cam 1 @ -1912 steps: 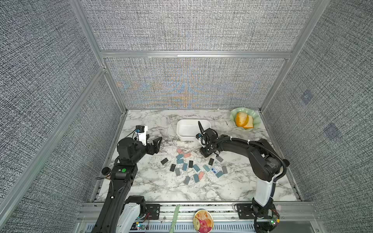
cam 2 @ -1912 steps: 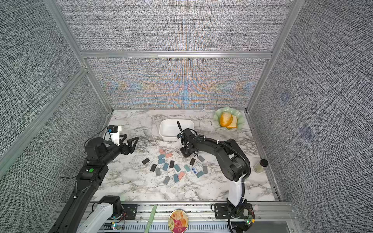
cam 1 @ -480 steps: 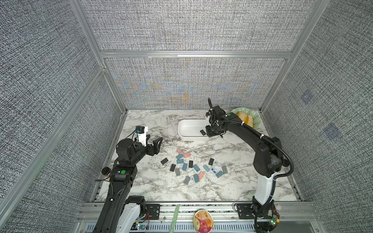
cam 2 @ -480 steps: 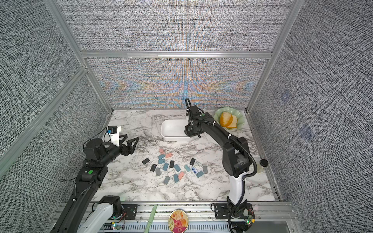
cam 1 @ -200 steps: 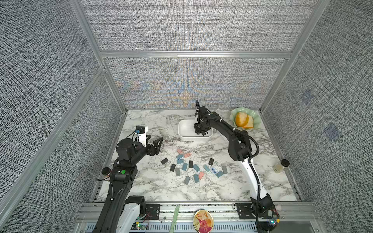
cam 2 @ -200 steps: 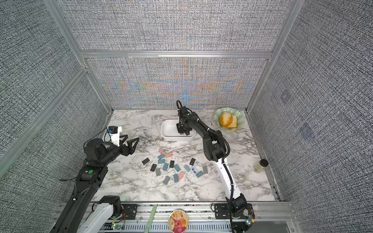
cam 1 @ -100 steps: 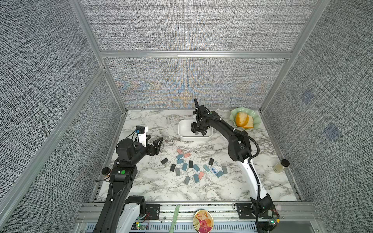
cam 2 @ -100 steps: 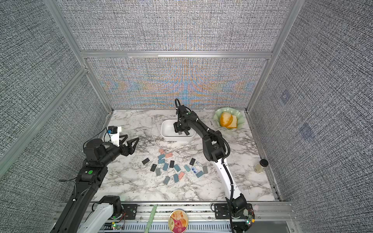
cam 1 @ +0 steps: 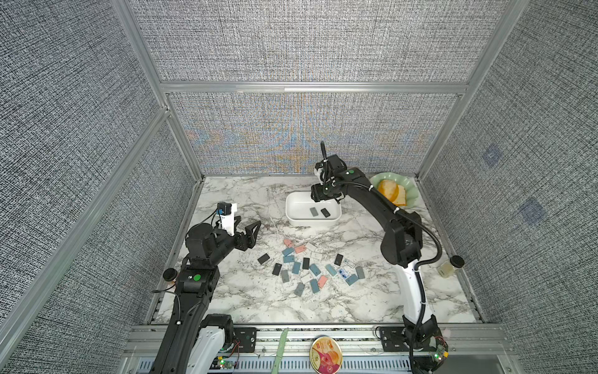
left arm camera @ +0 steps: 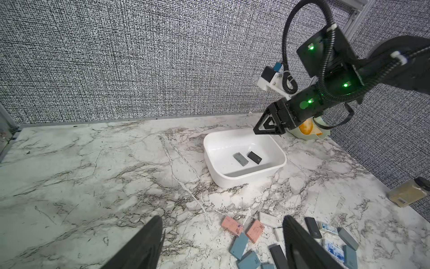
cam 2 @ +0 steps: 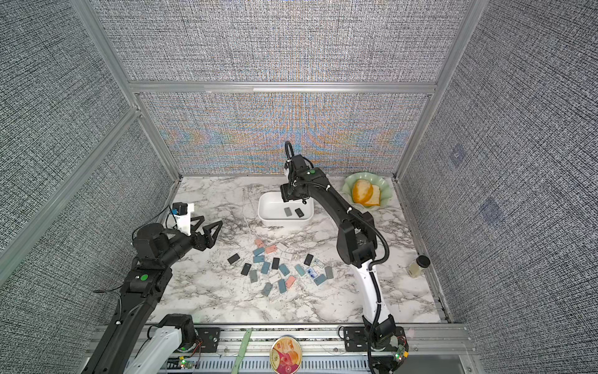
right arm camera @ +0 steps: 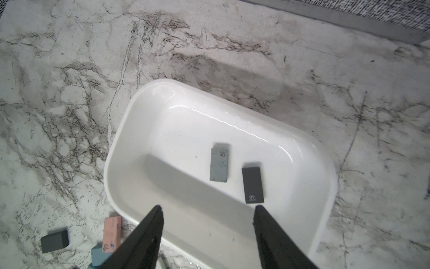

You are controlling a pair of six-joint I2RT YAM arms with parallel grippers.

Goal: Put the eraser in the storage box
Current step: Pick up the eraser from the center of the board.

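Observation:
The storage box [cam 1: 310, 223] [cam 2: 281, 222] [left arm camera: 244, 180] [right arm camera: 174, 139] is a white tub at the back middle of the marble table. A grey eraser [right arm camera: 219, 165] [cam 1: 314, 211] and a black eraser [right arm camera: 253, 185] [cam 1: 325, 212] lie flat on its floor, side by side. My right gripper [right arm camera: 207, 209] [cam 1: 318, 196] [cam 2: 286, 194] hangs open above the box's rear part with nothing between its fingers. Several loose erasers [cam 1: 296, 267] [cam 2: 265, 267] in blue, pink, white, grey and black lie scattered in front of the box. My left gripper [cam 1: 247, 226] [cam 2: 210, 223] [left arm camera: 222, 221] hovers open and empty to the left of them.
A pale green dish [cam 1: 409, 184] [cam 2: 386, 191] holding orange food stands at the back right corner. A small capped jar [cam 1: 449, 265] [cam 2: 417, 265] [left arm camera: 407, 193] sits by the right wall. Fabric walls close in three sides of the table.
My right gripper has opened above the box, and two erasers now lie on the box floor. The left arm has not moved.

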